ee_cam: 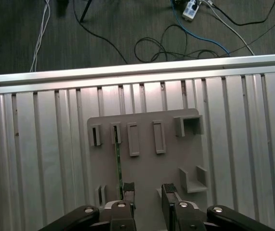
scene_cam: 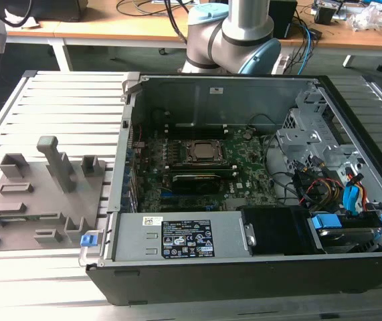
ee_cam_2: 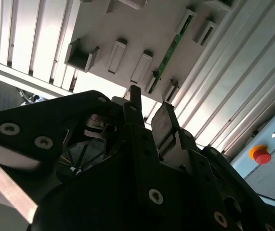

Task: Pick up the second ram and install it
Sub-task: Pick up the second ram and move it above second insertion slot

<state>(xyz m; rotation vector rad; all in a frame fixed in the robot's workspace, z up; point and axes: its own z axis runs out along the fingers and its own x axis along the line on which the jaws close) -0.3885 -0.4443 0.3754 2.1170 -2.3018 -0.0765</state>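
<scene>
The second ram (ee_cam: 118,161) is a thin green stick standing on edge in slots of a grey holder plate (ee_cam: 147,173), which lies on a ribbed metal table. It also appears in the second wrist view as the second ram (ee_cam_2: 170,47). My gripper (ee_cam: 148,192) hangs above the plate, open, with nothing between its two dark fingers. One fingertip (ee_cam: 127,188) lines up with the stick's near end and does not touch it. The second wrist view shows the gripper (ee_cam_2: 149,111) from the side, well clear of the plate (ee_cam_2: 127,29).
In the exterior view, an open computer case (scene_cam: 244,80) holds a green motherboard (scene_cam: 247,160) with a CPU socket (scene_cam: 201,151). The grey holder plate (scene_cam: 37,194) lies to the case's left. A red stop button (ee_cam_2: 261,155) and floor cables (ee_cam: 176,43) lie beyond the table.
</scene>
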